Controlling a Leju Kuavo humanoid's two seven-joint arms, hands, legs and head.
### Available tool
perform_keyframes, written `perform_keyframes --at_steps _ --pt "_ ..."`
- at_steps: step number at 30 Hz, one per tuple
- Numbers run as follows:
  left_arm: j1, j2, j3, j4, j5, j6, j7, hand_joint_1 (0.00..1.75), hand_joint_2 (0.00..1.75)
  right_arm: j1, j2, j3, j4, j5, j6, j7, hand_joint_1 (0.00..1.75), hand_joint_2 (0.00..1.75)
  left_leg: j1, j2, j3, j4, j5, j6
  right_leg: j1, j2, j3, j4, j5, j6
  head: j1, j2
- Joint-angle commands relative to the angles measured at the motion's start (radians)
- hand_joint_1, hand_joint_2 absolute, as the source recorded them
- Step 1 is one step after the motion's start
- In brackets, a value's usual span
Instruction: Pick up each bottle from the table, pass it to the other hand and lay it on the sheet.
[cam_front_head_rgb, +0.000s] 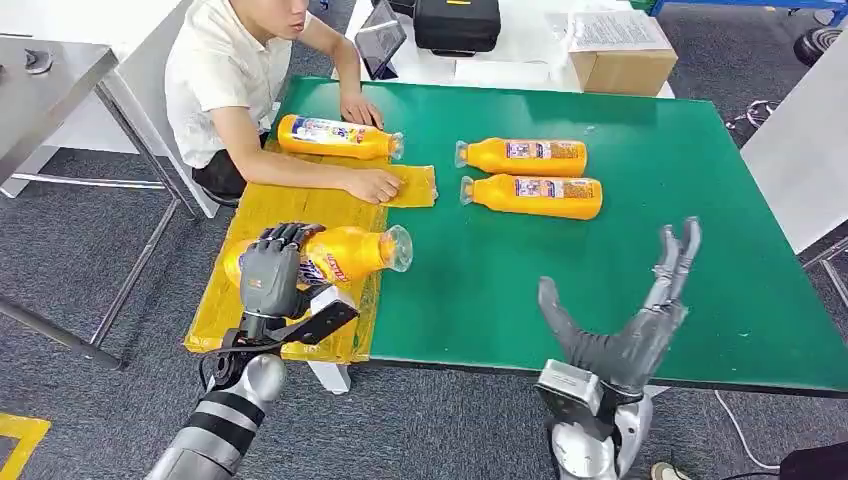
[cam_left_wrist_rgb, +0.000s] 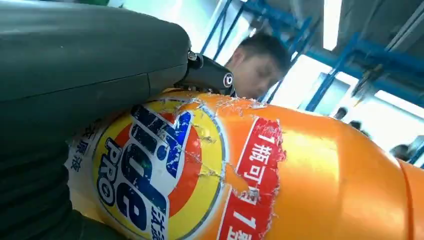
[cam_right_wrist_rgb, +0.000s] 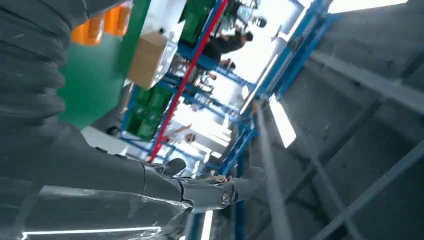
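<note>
My left hand (cam_front_head_rgb: 270, 268) grips an orange bottle (cam_front_head_rgb: 345, 253) lying over the yellow sheet (cam_front_head_rgb: 270, 215), its cap end toward the green table. Close up, the bottle's label (cam_left_wrist_rgb: 165, 170) sits against my left hand (cam_left_wrist_rgb: 75, 75). A second orange bottle (cam_front_head_rgb: 335, 137) lies at the sheet's far end beside a person's hands. Two more orange bottles (cam_front_head_rgb: 525, 156) (cam_front_head_rgb: 535, 195) lie side by side on the green table (cam_front_head_rgb: 640, 170). My right hand (cam_front_head_rgb: 640, 320) hovers open above the table's near edge, fingers spread and holding nothing; the right wrist view has its fingers (cam_right_wrist_rgb: 220, 190) extended.
A person (cam_front_head_rgb: 240, 80) sits at the table's far left corner, one hand resting on the sheet. A cardboard box (cam_front_head_rgb: 620, 50), a black case (cam_front_head_rgb: 455, 25) and a tablet (cam_front_head_rgb: 380, 40) stand beyond the table. A grey metal table (cam_front_head_rgb: 50, 70) stands left.
</note>
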Motion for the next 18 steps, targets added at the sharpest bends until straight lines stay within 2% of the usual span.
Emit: perform_keyframes --at_steps 1,2,3,4,6,7,8,10,11,12,15,18 --pt "-0.103 0.061 -0.023 0.203 -0.139 -0.170 0.106 1.75 1.75 0.014 0.010 -0.030 0.036 -0.126 0.004 0.000 0.00 1.75 0.002 0.000 0.004 -0.001 -0.001 -0.002 0.002 0.000 0.004 -0.001 -0.001 -0.002 0.000 0.000" --pt "-0.139 0.066 -0.022 0.267 -0.072 -0.358 0.120 1.75 1.75 0.006 -0.015 0.002 0.088 -0.197 0.004 0.000 0.00 1.75 0.001 0.000 0.003 -0.001 0.000 -0.001 0.001 -0.001 0.002 -0.001 -0.001 -0.001 0.000 0.000" --pt "-0.167 0.082 -0.049 0.314 -0.062 -0.467 0.133 1.75 1.75 -0.002 -0.032 0.020 0.108 -0.235 0.004 0.000 0.00 1.75 0.002 -0.001 0.004 -0.001 -0.001 -0.002 0.002 -0.001 0.004 -0.001 -0.001 -0.002 0.000 0.000" --pt "-0.203 0.093 -0.071 0.380 -0.057 -0.517 0.143 1.57 1.75 -0.012 -0.045 0.038 0.132 -0.272 0.004 0.000 0.00 1.75 0.002 0.000 0.003 -0.001 0.000 -0.002 0.002 0.000 0.003 -0.001 0.000 -0.002 0.000 0.000" --pt "-0.221 0.094 -0.065 0.413 -0.049 -0.513 0.145 1.55 1.75 -0.019 -0.048 0.040 0.149 -0.287 0.004 0.000 0.00 1.75 0.002 0.002 0.004 -0.002 0.000 -0.002 0.002 0.001 0.004 -0.002 0.000 -0.002 0.000 0.000" --pt "-0.221 0.094 -0.065 0.413 -0.049 -0.513 0.145 1.47 1.75 -0.019 -0.048 0.040 0.149 -0.287 0.004 0.000 0.00 1.75 0.002 0.001 0.005 -0.002 0.000 -0.002 0.002 0.000 0.005 -0.001 0.000 -0.002 0.000 0.000" --pt "-0.234 0.089 -0.063 0.436 -0.041 -0.514 0.146 1.52 1.75 -0.020 -0.050 0.045 0.156 -0.296 0.004 0.000 0.00 1.75 0.002 0.001 0.004 -0.001 0.000 -0.002 0.002 0.001 0.004 -0.001 0.000 -0.002 0.000 0.000" --pt "-0.250 0.082 -0.047 0.469 -0.005 -0.528 0.148 1.50 1.75 -0.024 -0.060 0.060 0.182 -0.316 0.004 0.000 0.00 1.75 0.002 0.001 0.006 -0.002 0.000 -0.002 0.001 0.001 0.006 -0.001 0.000 -0.002 0.001 0.000" --pt "-0.254 0.076 -0.029 0.478 0.020 -0.529 0.155 0.17 1.75 -0.026 -0.061 0.063 0.195 -0.314 0.004 0.000 0.00 1.75 0.003 0.001 0.008 -0.003 0.000 -0.003 0.002 0.002 0.008 -0.002 0.000 -0.002 0.000 0.000" --pt "-0.254 0.068 -0.003 0.482 0.045 -0.519 0.169 0.00 1.75 -0.026 -0.061 0.067 0.207 -0.318 0.004 0.000 0.00 1.75 0.001 0.001 0.006 -0.002 0.000 -0.002 0.001 0.002 0.006 -0.001 0.000 -0.002 0.000 0.000" --pt "-0.254 0.068 -0.003 0.482 0.045 -0.519 0.169 0.00 1.75 -0.026 -0.061 0.067 0.207 -0.318 0.004 0.000 0.00 1.75 0.002 0.001 0.010 -0.003 0.000 -0.003 0.002 0.002 0.009 -0.002 0.000 -0.003 0.000 0.000" --pt "-0.267 0.066 -0.004 0.511 0.044 -0.508 0.187 0.00 1.75 -0.035 -0.053 0.058 0.234 -0.316 0.004 0.000 0.00 1.75 0.002 0.001 0.007 -0.002 0.000 -0.002 0.001 0.002 0.007 0.000 0.000 -0.002 0.000 0.000"
